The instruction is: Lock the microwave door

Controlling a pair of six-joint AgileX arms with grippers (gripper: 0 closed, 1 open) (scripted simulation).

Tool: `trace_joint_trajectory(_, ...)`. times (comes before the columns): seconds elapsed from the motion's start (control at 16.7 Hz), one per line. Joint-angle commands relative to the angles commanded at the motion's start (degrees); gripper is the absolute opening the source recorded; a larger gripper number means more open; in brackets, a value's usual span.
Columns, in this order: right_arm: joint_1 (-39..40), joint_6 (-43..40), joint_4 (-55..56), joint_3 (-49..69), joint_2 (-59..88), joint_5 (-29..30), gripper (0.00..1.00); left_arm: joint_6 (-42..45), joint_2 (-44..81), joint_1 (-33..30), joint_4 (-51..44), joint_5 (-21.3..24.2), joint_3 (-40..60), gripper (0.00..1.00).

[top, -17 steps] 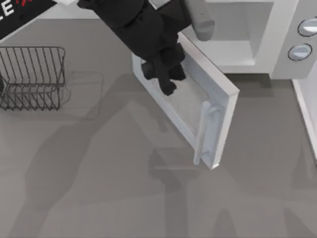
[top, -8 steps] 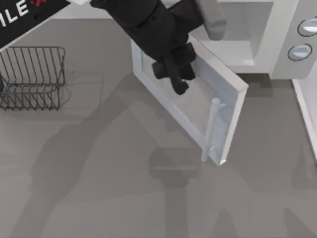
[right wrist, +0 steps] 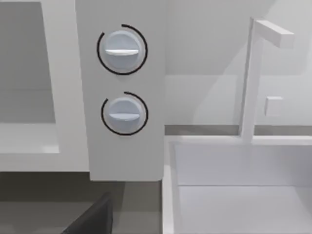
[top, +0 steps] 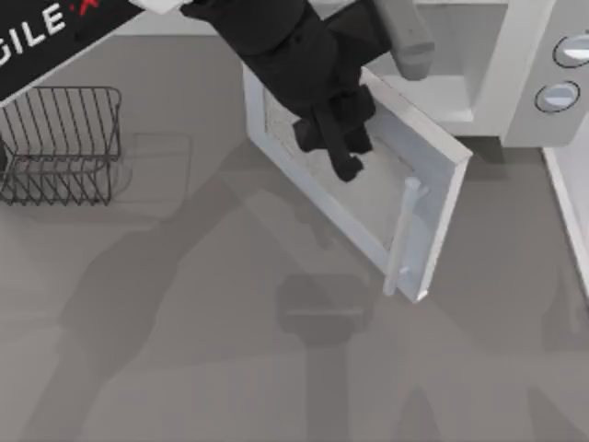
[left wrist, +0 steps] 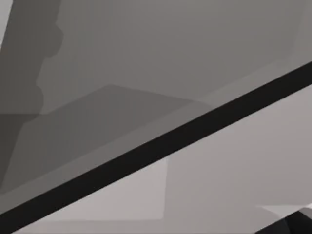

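The microwave door [top: 373,207] is a white panel with a grey speckled window, standing ajar at a slant in front of the open microwave cavity [top: 460,64]. Its pale bar handle [top: 402,235] runs along the free edge, toward the table's front. My left gripper [top: 346,162] reaches down from the top of the view, its black fingers shut and pressed against the door's outer face beside the window. In the right wrist view the knob panel [right wrist: 122,97] with two round dials faces the camera. My right arm stays parked off the right side.
A dark wire rack [top: 60,143] stands at the left of the table. A white sink [right wrist: 243,195] with a squared tap [right wrist: 248,78] sits right of the microwave. Grey tabletop [top: 230,350] lies open in front of the door.
The door has swung further toward the microwave, its handle edge moving right. My left gripper has moved right with it, staying against the door's face.
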Motion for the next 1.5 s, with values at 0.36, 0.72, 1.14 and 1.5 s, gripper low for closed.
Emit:
trace_joint_trajectory(0.36,0.0,0.0,0.0,0.0,0.0,0.0,1.00,-1.7,2.5,-2.2,-1.4,-2.5,0.2,0.00)
trace_joint_trajectory(0.72,0.0,0.0,0.0,0.0,0.0,0.0,1.00,-1.6,2.8,-1.2,0.0,-0.4,4.0,0.00)
trace_joint_trajectory(1.14,0.0,0.0,0.0,0.0,0.0,0.0,1.00,-2.3,4.2,-2.8,-2.1,0.0,3.9,0.00)
trace_joint_trajectory(1.5,0.0,0.0,0.0,0.0,0.0,0.0,1.00,-3.7,6.0,-3.8,-1.6,-1.0,7.5,0.00)
